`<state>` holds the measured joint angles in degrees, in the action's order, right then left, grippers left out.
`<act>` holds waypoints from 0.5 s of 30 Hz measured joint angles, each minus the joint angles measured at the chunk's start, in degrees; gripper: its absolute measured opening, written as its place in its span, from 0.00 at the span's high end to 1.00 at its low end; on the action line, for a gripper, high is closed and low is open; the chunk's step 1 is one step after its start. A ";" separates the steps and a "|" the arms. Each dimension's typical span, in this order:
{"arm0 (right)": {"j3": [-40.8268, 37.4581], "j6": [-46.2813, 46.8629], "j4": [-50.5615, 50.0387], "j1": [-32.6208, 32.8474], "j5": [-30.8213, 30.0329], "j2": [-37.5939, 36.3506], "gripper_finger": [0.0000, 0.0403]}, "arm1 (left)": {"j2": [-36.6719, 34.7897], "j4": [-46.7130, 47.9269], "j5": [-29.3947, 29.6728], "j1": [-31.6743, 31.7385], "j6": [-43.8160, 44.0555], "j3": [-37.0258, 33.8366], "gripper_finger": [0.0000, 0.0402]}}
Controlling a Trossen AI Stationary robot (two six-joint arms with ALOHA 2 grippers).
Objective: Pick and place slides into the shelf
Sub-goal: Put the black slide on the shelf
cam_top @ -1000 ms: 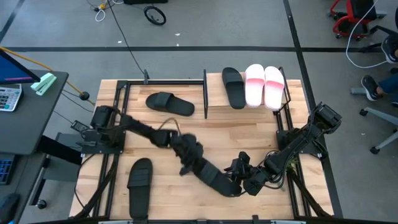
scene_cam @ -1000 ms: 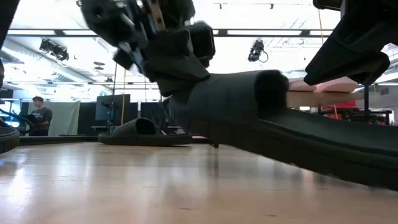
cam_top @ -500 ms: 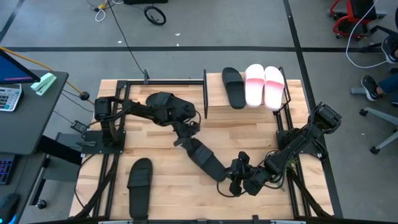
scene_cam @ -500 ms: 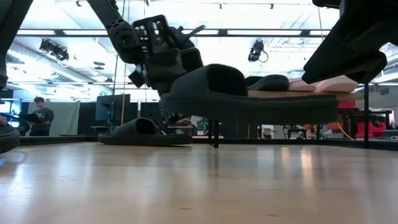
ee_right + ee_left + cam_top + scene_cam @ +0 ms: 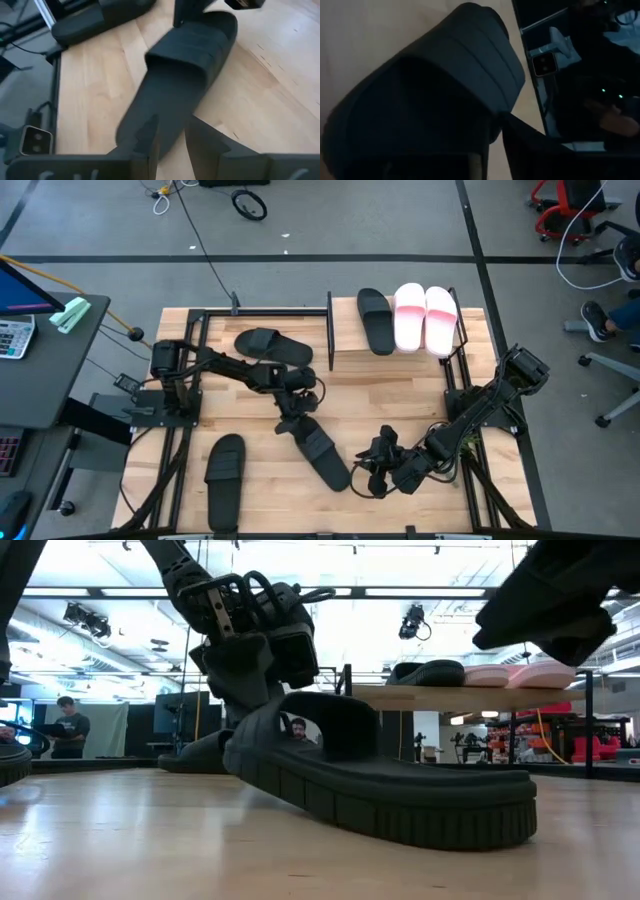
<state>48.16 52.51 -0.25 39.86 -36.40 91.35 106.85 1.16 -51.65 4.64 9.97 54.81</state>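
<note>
My left gripper (image 5: 292,412) is shut on a black slide (image 5: 318,452) at the middle of the table. One end of the slide is raised and its far-from-strap end (image 5: 500,820) rests on the wood. My right gripper (image 5: 368,472) is open and hovers just above and beside that low end (image 5: 131,134), touching nothing. The shelf (image 5: 345,358) stands at the far right with one black slide (image 5: 375,320) and two pale pink slides (image 5: 425,317) lying flat on its top board. Two more black slides lie sole-down on the table, one far left (image 5: 272,346), one near left (image 5: 225,480). My left gripper holds the black slide by the raised end next to its strap (image 5: 262,725), tilted steeply and pointing more sideways than down. The fingers' exact place on the sole is hidden by the gripper and the strap (image 5: 450,70). The slide hangs tilted, its other end on the table.
Black metal frames (image 5: 185,380) run along the table's left and right sides by the arm bases. The shelf's black post (image 5: 330,330) stands between the far-left slide and the shelf boards. Bare wood lies near the front middle (image 5: 290,505). A person stands far off in the room (image 5: 65,725).
The slide hung lifted between both grippers, first tilted, then level. My left gripper rose toward the far edge, then came down again toward the near side. The slide's strap-less end has come away from my right gripper and now rests on the table.
</note>
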 joint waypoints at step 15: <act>1.31 -41.71 28.42 -0.40 6.39 0.00 0.76 | -7.66 6.82 -2.57 2.69 7.40 5.80 0.62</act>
<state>49.47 10.80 28.17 39.45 -30.01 91.35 99.19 7.99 -54.22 7.34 17.37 60.60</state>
